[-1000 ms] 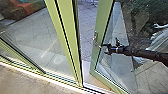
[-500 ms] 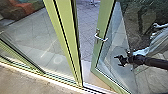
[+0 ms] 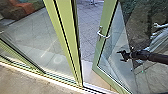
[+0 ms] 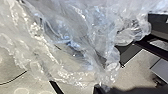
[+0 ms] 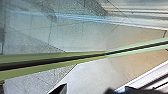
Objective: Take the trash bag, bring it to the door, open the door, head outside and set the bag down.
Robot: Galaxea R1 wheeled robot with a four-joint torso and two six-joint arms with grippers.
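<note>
a: start on the left. where's the trash bag (image 4: 72,37)?

b: at the left wrist. its camera has the thing up close, crumpled see-through plastic with folds that catch the light.

a: are the left gripper's jaws clenched on it?

b: can't tell from here.

a: okay, head view, from the left?

b: a big glass pane (image 3: 32,37), with the brown floor (image 3: 22,83) along its bottom edge. then a green post (image 3: 66,20), leaning in the view, and right of that a gap with grey paving (image 3: 87,25) beyond.

a: so the door (image 3: 98,50) is open?

b: partly. it stands apart from the post, with a silver handle (image 3: 103,36) on the side by the gap.

a: and the right gripper (image 3: 119,56)?

b: right of the handle, apart from it, seen against the door's glass. its jaws are released, spread wide. the black arm (image 3: 155,57) comes in from the right edge.
</note>
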